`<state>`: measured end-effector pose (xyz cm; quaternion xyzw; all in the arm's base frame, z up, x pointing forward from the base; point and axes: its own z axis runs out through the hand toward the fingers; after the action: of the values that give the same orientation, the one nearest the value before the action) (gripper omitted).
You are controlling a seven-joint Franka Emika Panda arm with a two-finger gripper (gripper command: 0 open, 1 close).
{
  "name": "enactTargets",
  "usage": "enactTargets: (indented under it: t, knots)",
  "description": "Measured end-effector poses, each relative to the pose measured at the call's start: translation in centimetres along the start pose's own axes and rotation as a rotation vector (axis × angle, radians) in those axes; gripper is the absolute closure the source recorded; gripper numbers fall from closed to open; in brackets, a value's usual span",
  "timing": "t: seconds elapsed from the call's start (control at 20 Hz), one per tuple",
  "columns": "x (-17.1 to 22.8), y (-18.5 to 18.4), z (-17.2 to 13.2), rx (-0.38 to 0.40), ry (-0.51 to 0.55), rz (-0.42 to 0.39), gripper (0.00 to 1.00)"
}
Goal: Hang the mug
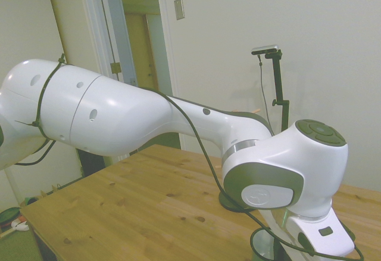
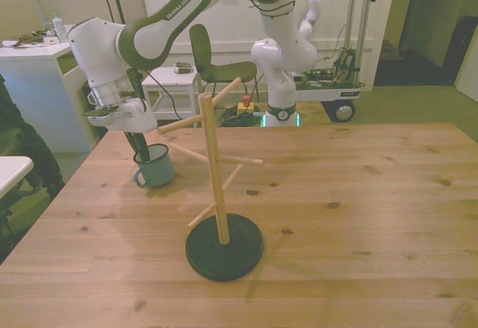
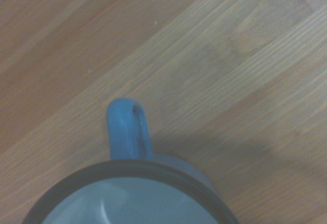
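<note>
Glossy white jointed robot arm with rounded shells, grey bands at the joints, dark grey round joint cap, small round holes in the casing. Thin black cable runs along it, held by a black tie. White lettering on the link in the front view.

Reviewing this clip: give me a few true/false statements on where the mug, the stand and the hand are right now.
1. The mug stands upright on the table. True.
2. The mug hangs from a peg of the stand. False: it sits on the table, at the front view's left of the stand.
3. The hand reaches down into the mug's mouth. True.
4. The mug lies tipped on its side. False: its rim faces up.
5. The stand's round base is dark. True.
</note>
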<state>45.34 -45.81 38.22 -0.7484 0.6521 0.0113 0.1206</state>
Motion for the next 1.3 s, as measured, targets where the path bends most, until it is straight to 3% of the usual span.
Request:
enactTargets:
  t: [0.2, 0.8, 1.3]
  knots:
    - [-0.6, -0.2, -0.8, 0.01, 0.023, -0.011, 1.0]
    - [-6.3, -2.2, -12.0, 0.075, 0.128, -0.012, 1.0]
    - [-8.1, -4.7, -17.1, 0.09, 0.172, -0.006, 1.0]
